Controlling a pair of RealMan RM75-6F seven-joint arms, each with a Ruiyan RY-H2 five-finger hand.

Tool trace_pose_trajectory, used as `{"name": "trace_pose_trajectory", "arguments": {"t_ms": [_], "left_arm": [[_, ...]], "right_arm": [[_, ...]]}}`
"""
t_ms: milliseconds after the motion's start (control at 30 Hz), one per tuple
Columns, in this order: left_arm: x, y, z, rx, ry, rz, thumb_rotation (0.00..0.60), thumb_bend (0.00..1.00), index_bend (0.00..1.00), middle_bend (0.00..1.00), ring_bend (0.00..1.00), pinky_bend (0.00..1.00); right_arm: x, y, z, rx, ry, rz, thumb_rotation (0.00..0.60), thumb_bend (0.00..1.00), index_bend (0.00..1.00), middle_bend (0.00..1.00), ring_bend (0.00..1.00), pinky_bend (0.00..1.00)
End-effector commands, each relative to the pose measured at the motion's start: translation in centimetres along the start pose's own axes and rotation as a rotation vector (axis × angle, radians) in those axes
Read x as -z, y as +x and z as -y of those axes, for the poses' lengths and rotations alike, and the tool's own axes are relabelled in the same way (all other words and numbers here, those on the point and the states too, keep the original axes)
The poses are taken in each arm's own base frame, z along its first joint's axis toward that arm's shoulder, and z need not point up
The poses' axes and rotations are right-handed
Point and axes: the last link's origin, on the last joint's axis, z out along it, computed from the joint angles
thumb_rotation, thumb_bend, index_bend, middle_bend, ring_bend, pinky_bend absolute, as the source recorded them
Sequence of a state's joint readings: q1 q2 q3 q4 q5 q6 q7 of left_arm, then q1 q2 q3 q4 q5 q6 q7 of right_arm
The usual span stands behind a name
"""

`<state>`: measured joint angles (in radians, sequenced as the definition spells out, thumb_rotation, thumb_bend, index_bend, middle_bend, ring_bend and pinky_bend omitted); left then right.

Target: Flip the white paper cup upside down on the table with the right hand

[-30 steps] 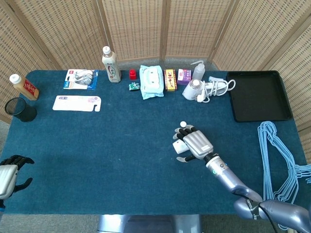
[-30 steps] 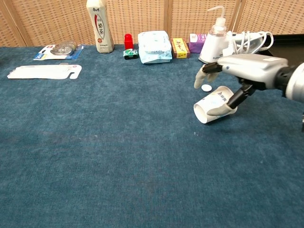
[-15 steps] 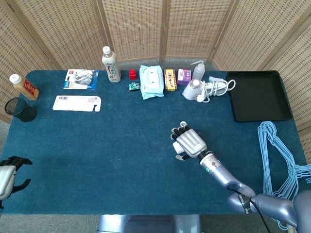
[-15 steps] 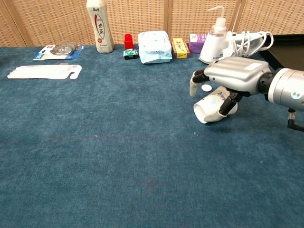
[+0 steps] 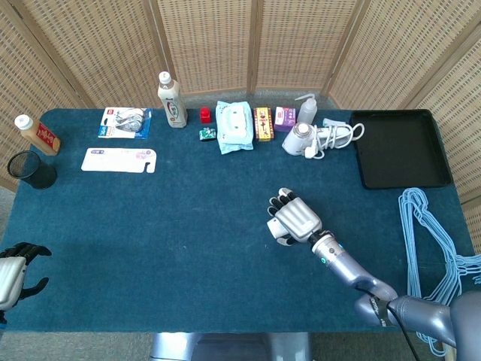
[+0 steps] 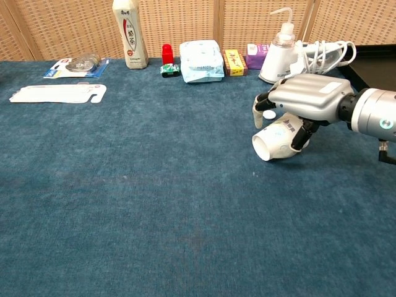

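Metallic right hand (image 6: 301, 99) – grips tapered white paper cup (image 6: 276, 139)

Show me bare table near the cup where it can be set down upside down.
The cup lies on its side under the right hand. Bare cloth runs left of it and toward the near edge, bordered only by the flat white card far left. Behind it the row from wipes pack to hair dryer is crowded; the black tray fills the far right.

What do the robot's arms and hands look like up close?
The right hand has a silver-grey, boxy metal back and dark fingers with pale tips. Its forearm is a glossy silver-grey tube with a black ring at the wrist and a small green dot. The left hand shows a silver back and black fingers.
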<state>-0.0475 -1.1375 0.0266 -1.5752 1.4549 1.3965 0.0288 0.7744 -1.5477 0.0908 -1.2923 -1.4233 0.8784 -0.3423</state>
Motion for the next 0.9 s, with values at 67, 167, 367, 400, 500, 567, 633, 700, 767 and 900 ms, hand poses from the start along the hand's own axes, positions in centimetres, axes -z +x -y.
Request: {"name": "trace_pose_trajectory", "arguments": {"t_ms": [67, 167, 367, 400, 500, 567, 633, 700, 767, 900], "left_arm": [[0.1, 0.0, 0.0, 0.002, 0.003, 0.0, 0.569, 0.23, 0.37, 0.38, 0.25, 0.28], [0.2, 0.0, 0.2, 0.004, 0.008, 0.001, 0.57, 0.23, 0.37, 0.38, 0.25, 0.28], [0.2, 0.1, 0.3, 0.004, 0.009, -0.001, 0.572, 0.23, 0.37, 0.38, 0.25, 0.28], [0.2, 0.1, 0.3, 0.004, 0.009, -0.001, 0.572, 0.23, 0.37, 0.38, 0.25, 0.28], [0.2, 0.1, 0.3, 0.005, 0.01, 0.0, 0.572, 0.23, 0.37, 0.38, 0.25, 0.28], [0.2, 0.0, 0.3, 0.005, 0.009, 0.002, 0.569, 0.23, 0.37, 0.38, 0.25, 0.28], [0.2, 0.0, 0.2, 0.004, 0.008, 0.003, 0.571, 0.23, 0.37, 0.38, 0.25, 0.28], [0.2, 0.1, 0.2, 0.005, 0.006, 0.001, 0.57, 0.23, 0.37, 0.38, 0.25, 0.28], [0.2, 0.1, 0.1, 0.004, 0.005, -0.002, 0.57, 0.23, 0.37, 0.38, 0.25, 0.28], [0.2, 0.2, 0.1, 0.003, 0.004, -0.004, 0.566, 0.23, 0.37, 0.38, 0.25, 0.28]], "right_arm": [[-0.4, -0.1, 0.1, 0.021, 0.016, 0.001, 0.411, 0.25, 0.38, 0.25, 0.27, 0.12], [-0.5, -0.4, 0.3, 0.036, 0.021, -0.007, 0.429, 0.25, 0.43, 0.26, 0.29, 0.13], [-0.8, -0.3, 0.4, -0.021, -0.004, -0.033, 0.507, 0.25, 0.49, 0.28, 0.31, 0.14], [-0.9, -0.2, 0.3, -0.042, -0.013, -0.037, 0.509, 0.25, 0.5, 0.28, 0.32, 0.14], [-0.9, 0.3, 0.0, -0.144, -0.047, -0.052, 0.504, 0.25, 0.5, 0.29, 0.32, 0.15], [-0.9, 0.8, -0.3, -0.264, -0.077, -0.056, 0.498, 0.25, 0.5, 0.29, 0.32, 0.15], [-1.1, 1.3, -0.8, -0.383, -0.108, -0.059, 0.499, 0.25, 0.5, 0.29, 0.32, 0.15], [-1.2, 1.6, -1.3, -0.479, -0.131, -0.058, 0.504, 0.25, 0.5, 0.29, 0.32, 0.14], [-1.5, 2.0, -1.7, -0.624, -0.162, -0.052, 0.502, 0.25, 0.51, 0.29, 0.32, 0.14], [-2.3, 2.4, -2.6, -0.862, -0.209, -0.047, 0.502, 0.24, 0.5, 0.29, 0.32, 0.14]]}}
